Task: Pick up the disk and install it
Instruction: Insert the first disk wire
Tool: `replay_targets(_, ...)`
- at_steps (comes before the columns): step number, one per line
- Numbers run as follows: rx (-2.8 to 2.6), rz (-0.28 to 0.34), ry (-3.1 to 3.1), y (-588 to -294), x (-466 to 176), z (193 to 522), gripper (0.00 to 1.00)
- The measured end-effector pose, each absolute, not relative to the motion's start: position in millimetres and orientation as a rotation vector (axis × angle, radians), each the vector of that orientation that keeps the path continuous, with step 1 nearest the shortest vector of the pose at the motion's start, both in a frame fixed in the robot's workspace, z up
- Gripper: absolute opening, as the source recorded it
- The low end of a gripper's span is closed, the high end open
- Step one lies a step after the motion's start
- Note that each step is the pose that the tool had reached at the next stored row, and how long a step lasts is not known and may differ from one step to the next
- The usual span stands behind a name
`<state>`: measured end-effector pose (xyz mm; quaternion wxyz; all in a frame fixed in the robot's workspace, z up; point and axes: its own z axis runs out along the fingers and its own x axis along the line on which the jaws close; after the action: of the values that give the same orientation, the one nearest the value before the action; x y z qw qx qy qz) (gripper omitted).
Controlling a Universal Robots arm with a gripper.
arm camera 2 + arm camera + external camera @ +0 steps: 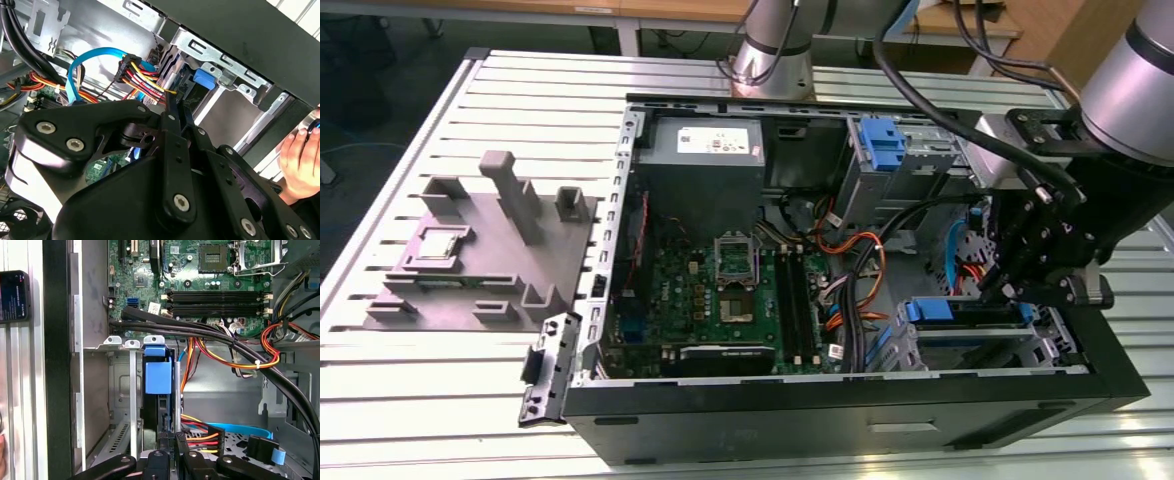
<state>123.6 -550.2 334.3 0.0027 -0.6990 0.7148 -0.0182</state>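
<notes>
The open black computer tower (854, 400) lies on its side on a pale grey slatted metal worktop (454, 400), its green motherboard (720, 290) facing up. Beside it, toward the exterior view's left, sits a grey moulded fixture plate with upright pegs (480, 250). Wooden desks (654, 10) stand beyond the worktop. The black tool (1027, 290) reaches down into the drive cage (1047, 335) at the case's corner on the exterior view's right. There the blue-framed silver-grey disk (961, 312) sits edge-on in a slot of the bay, its blue carrier tab (157, 377) visible in the first wrist view. The tool's fingers are not spread, but I cannot tell whether they are gripping anything. A person's hand (300, 160) rests near the case's outer edge.
</notes>
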Motion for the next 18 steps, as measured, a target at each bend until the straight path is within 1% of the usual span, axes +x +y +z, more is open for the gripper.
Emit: replay_targets(18, -2.158, -0.057, 2.276, -551.6, 124.4, 332.4, 0.17)
